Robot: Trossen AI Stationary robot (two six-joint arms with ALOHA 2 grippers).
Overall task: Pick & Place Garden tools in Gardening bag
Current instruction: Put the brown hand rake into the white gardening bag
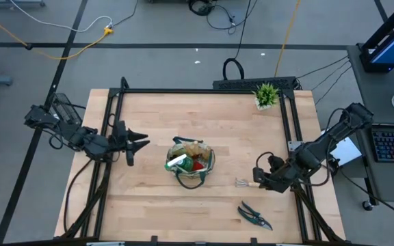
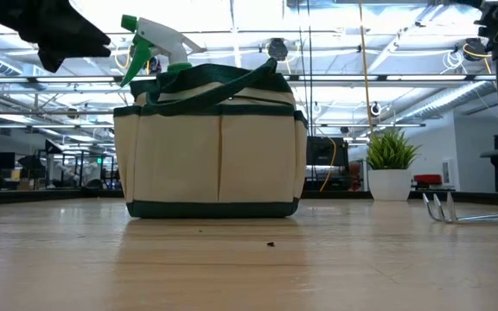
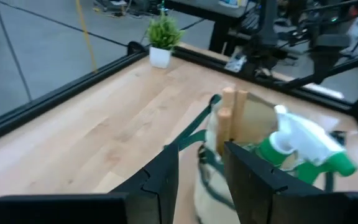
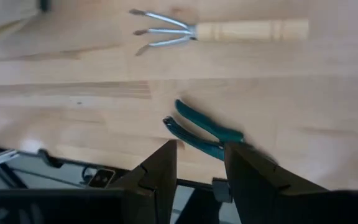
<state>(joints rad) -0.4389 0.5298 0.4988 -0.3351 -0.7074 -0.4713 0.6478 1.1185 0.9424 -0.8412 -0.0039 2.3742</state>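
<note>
The khaki gardening bag (image 1: 190,164) with green trim stands at the table's middle; it also shows in the low view (image 2: 210,147). A green-and-white spray bottle (image 2: 150,39), wooden handles (image 3: 232,109) and a red item (image 1: 198,165) stick out of it. A small rake (image 4: 216,30) with a wooden handle lies flat right of the bag. Dark pruning shears (image 1: 254,215) lie near the front edge. My left gripper (image 1: 141,143) is open and empty, left of the bag. My right gripper (image 1: 260,178) is open and empty, raised above the rake's handle.
A small potted green plant (image 1: 266,96) stands at the table's far right corner. A black frame (image 1: 204,90) runs along the table's edges. Bare wood lies between the bag and the far edge, and at the front left.
</note>
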